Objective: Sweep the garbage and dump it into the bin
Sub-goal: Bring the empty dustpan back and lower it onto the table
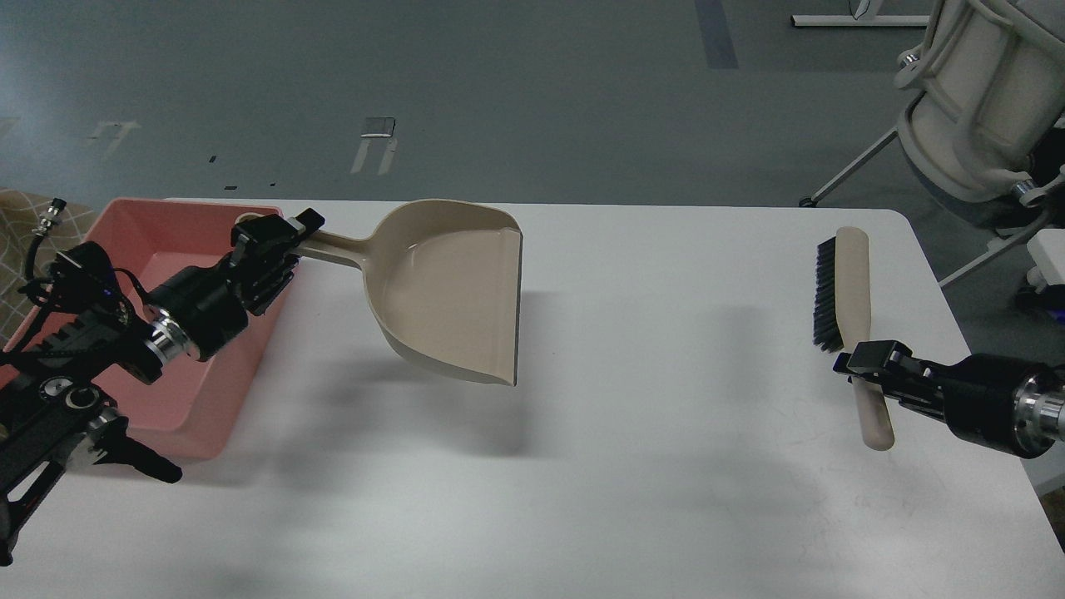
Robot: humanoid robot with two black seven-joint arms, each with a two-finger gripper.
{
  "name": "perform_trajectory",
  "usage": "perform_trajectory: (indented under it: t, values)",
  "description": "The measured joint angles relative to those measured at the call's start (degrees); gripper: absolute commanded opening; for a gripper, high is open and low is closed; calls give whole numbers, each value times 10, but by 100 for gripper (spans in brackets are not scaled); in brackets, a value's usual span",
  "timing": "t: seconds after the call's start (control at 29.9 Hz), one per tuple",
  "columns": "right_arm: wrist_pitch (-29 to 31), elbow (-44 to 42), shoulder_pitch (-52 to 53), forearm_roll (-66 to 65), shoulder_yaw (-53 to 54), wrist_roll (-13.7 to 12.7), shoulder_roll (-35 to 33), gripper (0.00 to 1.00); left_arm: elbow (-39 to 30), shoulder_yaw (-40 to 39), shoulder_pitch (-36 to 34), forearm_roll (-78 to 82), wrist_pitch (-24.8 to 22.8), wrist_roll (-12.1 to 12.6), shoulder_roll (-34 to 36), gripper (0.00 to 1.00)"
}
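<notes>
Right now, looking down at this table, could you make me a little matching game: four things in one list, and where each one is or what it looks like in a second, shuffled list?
Things:
1. dustpan
2. brush
3. pink tub
4. table

Descriptions:
A. white, everything is on or over it
B. far left, partly behind the left arm
C. beige, held by its handle in the left gripper, scoop empty
D. dark bristles, gripped at its handle by the right gripper, on the right side

Pairs: 1-C, 2-D, 3-B, 4-A
</notes>
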Motion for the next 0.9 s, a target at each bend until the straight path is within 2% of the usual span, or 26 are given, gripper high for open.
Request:
perform_trajectory:
  t: [0.3, 0.47, 0.64, 0.9]
  values:
    - [0, -16, -30, -4, -5, 2, -43, 0, -7, 39, 3, 13, 23, 2, -64, 1]
    - [0, -46, -26, -22, -2, 16, -61, 0, 1, 41, 5, 20, 42, 2, -112, 2]
    - [0, -52, -24, -26, -1, 22, -63, 0, 31, 41, 5, 22, 52, 3, -150, 2]
    - [0, -50, -26, -59, -6, 22, -54, 0, 61, 41, 6, 26, 59, -2, -173, 3]
